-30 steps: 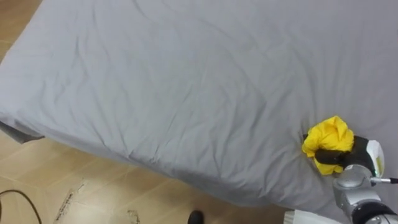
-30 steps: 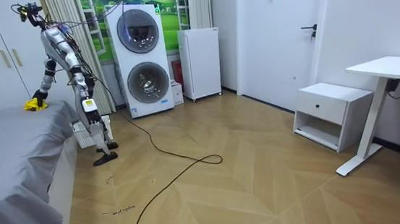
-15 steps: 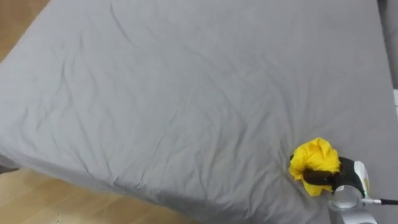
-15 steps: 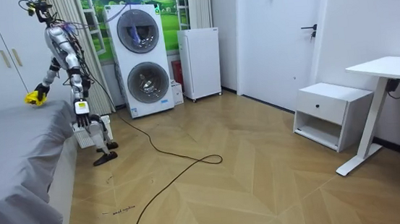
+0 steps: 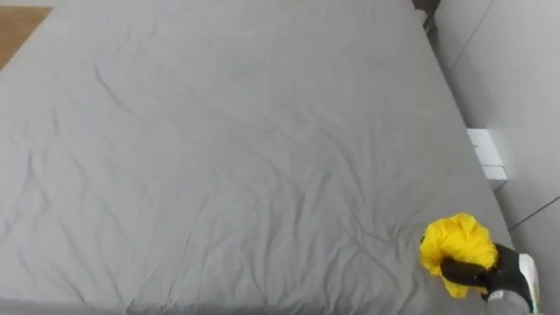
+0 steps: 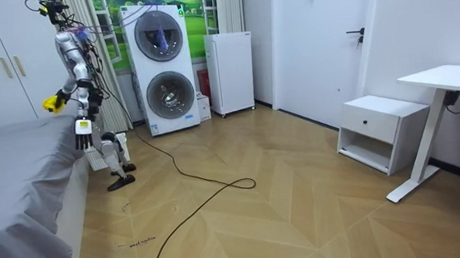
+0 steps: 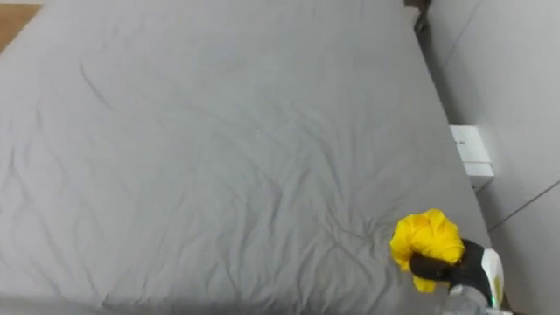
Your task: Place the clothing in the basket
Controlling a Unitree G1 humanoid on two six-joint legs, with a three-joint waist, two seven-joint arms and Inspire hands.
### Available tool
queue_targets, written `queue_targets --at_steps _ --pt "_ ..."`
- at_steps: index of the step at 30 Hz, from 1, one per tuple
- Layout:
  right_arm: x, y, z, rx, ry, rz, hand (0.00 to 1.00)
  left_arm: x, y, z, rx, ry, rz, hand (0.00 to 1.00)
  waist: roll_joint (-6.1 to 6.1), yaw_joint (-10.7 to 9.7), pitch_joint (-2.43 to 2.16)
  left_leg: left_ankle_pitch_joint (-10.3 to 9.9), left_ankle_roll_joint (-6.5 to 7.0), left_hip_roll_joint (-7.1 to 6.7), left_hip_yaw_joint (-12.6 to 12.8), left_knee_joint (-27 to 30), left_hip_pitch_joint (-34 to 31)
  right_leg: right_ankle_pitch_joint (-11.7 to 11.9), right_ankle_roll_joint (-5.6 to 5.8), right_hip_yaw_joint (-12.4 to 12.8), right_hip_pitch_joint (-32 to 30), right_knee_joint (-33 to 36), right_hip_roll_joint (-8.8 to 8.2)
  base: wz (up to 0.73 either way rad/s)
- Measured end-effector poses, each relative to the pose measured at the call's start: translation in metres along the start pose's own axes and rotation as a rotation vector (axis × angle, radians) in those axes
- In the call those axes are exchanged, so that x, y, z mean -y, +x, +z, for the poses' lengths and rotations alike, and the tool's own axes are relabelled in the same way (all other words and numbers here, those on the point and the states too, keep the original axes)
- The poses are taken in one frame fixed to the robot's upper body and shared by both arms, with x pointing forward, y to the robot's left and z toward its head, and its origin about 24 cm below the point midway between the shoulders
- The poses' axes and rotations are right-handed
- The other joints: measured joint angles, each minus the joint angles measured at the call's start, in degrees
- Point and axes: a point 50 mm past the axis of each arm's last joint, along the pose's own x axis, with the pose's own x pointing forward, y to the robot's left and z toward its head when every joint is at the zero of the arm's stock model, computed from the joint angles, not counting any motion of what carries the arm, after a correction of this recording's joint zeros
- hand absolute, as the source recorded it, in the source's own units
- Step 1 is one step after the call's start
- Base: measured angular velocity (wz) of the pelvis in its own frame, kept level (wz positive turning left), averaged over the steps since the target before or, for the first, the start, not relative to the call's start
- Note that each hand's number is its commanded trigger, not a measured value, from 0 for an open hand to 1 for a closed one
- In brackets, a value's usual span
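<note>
I see right hand clenched round yellow cloth over bed; box beside bed. State of left hand: cannot tell.

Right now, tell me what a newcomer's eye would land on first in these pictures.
The bright yellow cloth, bunched in the robot's right hand at the lower right of the eye views, stands out against the wide grey bed. In the room view the robot stands at the bed's corner, at the room view's left, holding the cloth up, with the stacked washing machines just behind it.
</note>
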Motion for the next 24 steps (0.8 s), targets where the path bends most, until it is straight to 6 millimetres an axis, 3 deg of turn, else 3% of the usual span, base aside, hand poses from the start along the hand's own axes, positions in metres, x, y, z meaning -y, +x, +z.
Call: queue_targets --at_steps 4,11,16,24 --pt "0.004 -0.002 -0.011 -0.036 0.005 -0.012 1.0 0.0 0.0 0.001 0.003 0.027 -0.009 0.0 0.41 -0.8 -0.21 -0.4 0.3 -0.19 0.2 0.0 0.1 0.2 0.32 0.1 0.1 0.4 -0.27 -0.03" --pt "0.005 -0.002 -0.022 -0.125 0.117 -0.021 1.0 0.007 0.004 0.017 0.03 0.087 -0.037 0.0 1.37 -0.8 -0.08 -0.6 0.69 0.12 1.7 0.2 -2.0 0.3 0.59 1.9 -3.7 2.6 -0.42 -0.15" --pt "0.001 0.009 -0.007 -0.195 0.22 -0.053 1.0 0.02 0.009 0.036 0.039 0.124 -0.064 0.0 2.65 -1.0 0.57 -0.9 1.3 0.5 2.9 2.7 -7.8 1.3 0.95 3.3 -9.7 4.1 -0.36 -0.13" --pt "-0.003 0.022 0.037 -0.225 0.391 -0.092 1.0 0.043 0.012 0.071 0.088 0.214 -0.115 0.0 5.28 -0.2 0.89 0.1 2.47 0.93 4.8 4.1 -16.2 3.6 1.08 3.1 -18.8 5.1 -0.59 -0.14"
